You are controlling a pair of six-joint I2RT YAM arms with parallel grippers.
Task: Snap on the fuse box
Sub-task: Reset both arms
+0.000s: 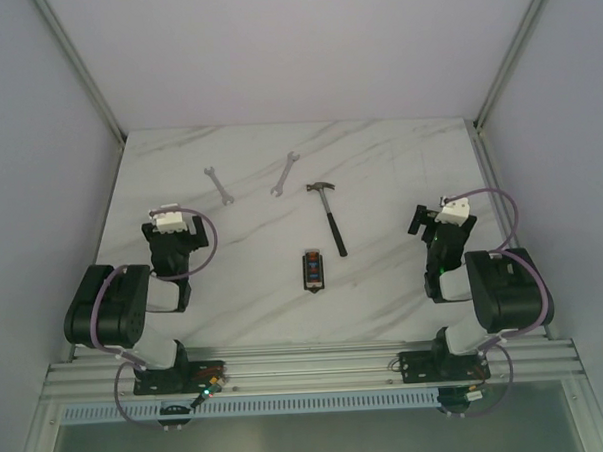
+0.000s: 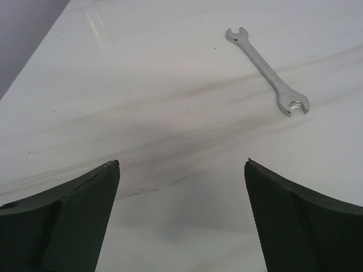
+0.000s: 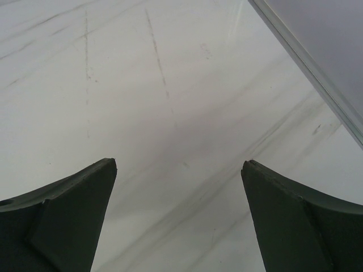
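Lying midway between both spread, empty grippers (image 1: 175,235) (image 1: 428,220), the fuse box (image 1: 312,269) is unheld; whether snapped cannot be told.

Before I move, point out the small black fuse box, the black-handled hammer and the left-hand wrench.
small black fuse box (image 1: 312,270), top external view, centre of body.
black-handled hammer (image 1: 334,228), top external view, mid-handle.
left-hand silver wrench (image 2: 266,69), left wrist view, mid-shaft.
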